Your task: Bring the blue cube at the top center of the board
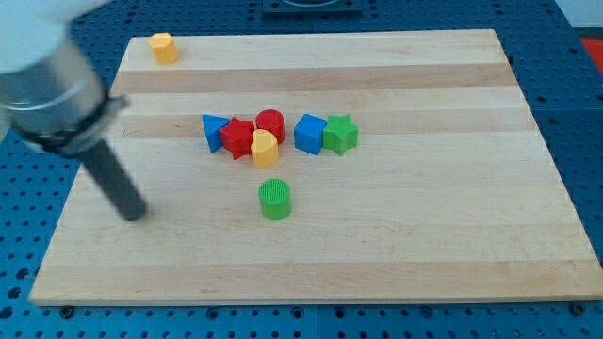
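The blue cube (309, 133) sits near the middle of the wooden board (424, 217), touching a green star (340, 134) on its right. My tip (136, 214) is at the board's left side, well to the left of and below the blue cube, touching no block. To the cube's left lies a cluster: a red cylinder (270, 123), a red star (237, 137), a blue triangle (213, 130) and a yellow block (265, 149).
A green cylinder (275, 200) stands alone below the cluster. A yellow hexagonal block (164, 47) sits at the board's top left corner. The board lies on a blue perforated table (575, 113). The arm's grey body (52, 89) blurs the view's left.
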You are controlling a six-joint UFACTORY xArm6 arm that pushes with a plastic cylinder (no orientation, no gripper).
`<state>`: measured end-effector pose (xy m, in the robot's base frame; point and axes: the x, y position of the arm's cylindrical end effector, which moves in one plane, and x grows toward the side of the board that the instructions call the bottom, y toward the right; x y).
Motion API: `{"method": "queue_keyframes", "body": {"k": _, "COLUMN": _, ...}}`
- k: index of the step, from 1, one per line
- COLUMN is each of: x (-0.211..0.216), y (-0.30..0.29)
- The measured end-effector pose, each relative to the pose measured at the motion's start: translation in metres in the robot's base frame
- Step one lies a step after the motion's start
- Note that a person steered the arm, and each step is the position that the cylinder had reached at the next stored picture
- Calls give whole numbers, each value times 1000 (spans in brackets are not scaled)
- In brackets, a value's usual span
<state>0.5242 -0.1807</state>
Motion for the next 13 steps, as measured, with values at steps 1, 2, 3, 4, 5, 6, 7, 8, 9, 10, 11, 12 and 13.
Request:
{"method": "queue_keyframes", "body": {"k": 1, "x": -3, "y": 106}}
{"method": "queue_keyframes", "body": {"k": 2, "x": -33, "y": 187}}
{"method": "queue_keyframes", "body": {"k": 3, "x": -74, "y": 194}}
{"method": "queue_keyframes", "body": {"k": 4, "x": -87, "y": 182}}
{"method": "queue_keyframes", "body": {"k": 5, "x": -106, "y": 182}}
{"method": "queue_keyframes", "body": {"k": 6, "x": -144, "y": 182}}
{"method": "queue_keyframes", "body": {"k": 7, "x": -169, "y": 182}}
{"method": "queue_keyframes", "body": {"k": 8, "x": -160, "y": 182}}
{"method": "queue_keyframes", "body": {"k": 9, "x": -139, "y": 182}}
{"method": "queue_keyframes", "body": {"k": 10, "x": -124, "y": 174}}
{"method": "queue_keyframes", "body": {"k": 11, "x": -138, "y": 122}}
{"method": "queue_keyframes", "body": {"k": 12, "x": -188, "y": 104}}
{"method": "queue_keyframes", "body": {"k": 13, "x": -210, "y": 104}}
